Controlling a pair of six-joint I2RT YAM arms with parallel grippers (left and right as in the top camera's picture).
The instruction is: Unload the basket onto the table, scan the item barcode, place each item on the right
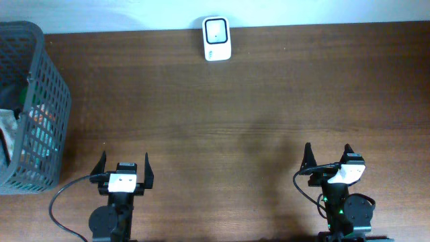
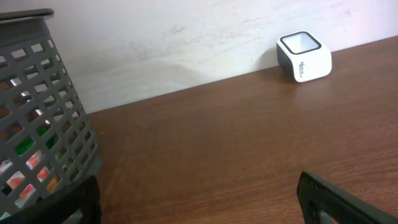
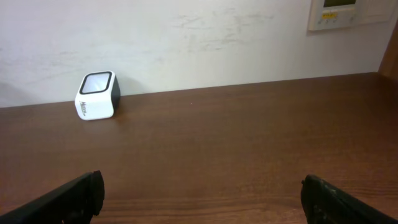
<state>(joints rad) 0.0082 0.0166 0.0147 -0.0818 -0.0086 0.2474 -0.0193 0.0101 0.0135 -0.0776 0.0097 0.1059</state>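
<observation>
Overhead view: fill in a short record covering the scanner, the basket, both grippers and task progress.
scanner: white, at the far edge of the table
basket: grey mesh, at the table's left edge, items inside
left gripper: open, empty, near edge
right gripper: open, empty, near edge
progress: nothing picked up yet

No legible text, brand or number in any view.

- Small dark printed mark on the white side face of the white cube-shaped plastic scanner with a black-framed top [image 3: 97,99]: too small to read.
- Greenish display on the beige wall-mounted control panel [image 3: 339,12]: characters not resolvable.
- Red, green and white print on the packets [image 2: 25,147] behind the lattice of the grey plastic basket [image 2: 25,15]: unreadable.
</observation>
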